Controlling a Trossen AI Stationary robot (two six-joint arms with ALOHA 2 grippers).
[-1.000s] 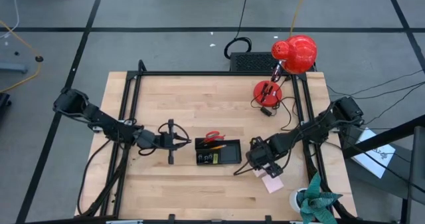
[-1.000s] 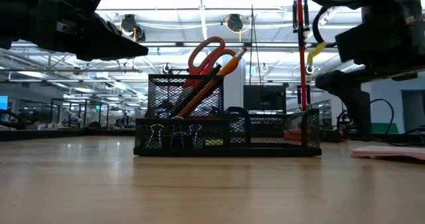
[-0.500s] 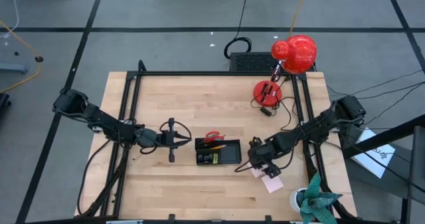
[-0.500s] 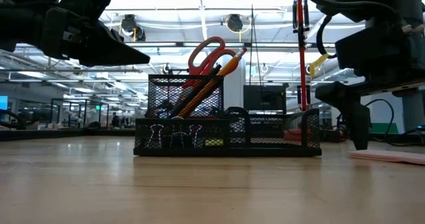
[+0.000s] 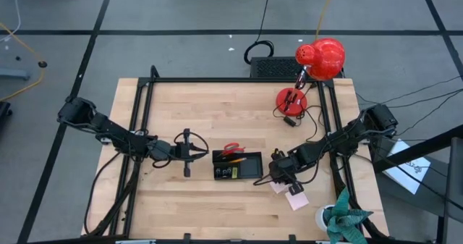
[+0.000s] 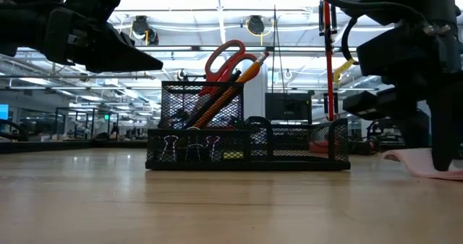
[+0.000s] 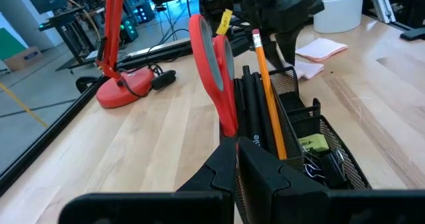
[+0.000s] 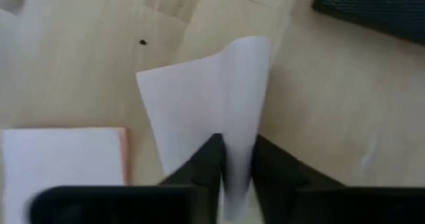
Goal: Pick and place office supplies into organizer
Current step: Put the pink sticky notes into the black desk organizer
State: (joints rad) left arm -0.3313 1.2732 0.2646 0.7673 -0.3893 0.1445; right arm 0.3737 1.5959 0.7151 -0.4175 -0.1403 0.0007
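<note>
The black mesh organizer (image 5: 237, 166) stands mid-table and holds red-handled scissors (image 7: 212, 64), black pens, an orange pencil (image 7: 265, 84), binder clips (image 6: 187, 147) and a yellow-green bit (image 7: 313, 143). My left gripper (image 5: 205, 155) hovers shut and empty just off the organizer's left end. My right gripper (image 5: 279, 182) is down at the table right of the organizer, shut on a loose pale pink sticky note (image 8: 206, 98). The pink sticky-note pad (image 5: 296, 199) lies flat beside it, toward the near edge. My right gripper pinches a single loose sticky note between its two fingers (image 8: 207, 159), at a part (image 8: 234, 121) that curls up off the table. The fingers come from above, pointing down. The rest of the note lies on the wood.
A red desk lamp (image 5: 320, 59) with its round base (image 5: 291, 99) stands at the far right, with a black box with cables (image 5: 273, 66) behind it. A white cup with a teal thing (image 5: 340, 219) sits at the near right corner. Black frame rails (image 5: 141, 128) run along the sides.
My right gripper has come down and a little toward the table's near edge, onto the pink sticky note, whose edge now curls up off the wood.
</note>
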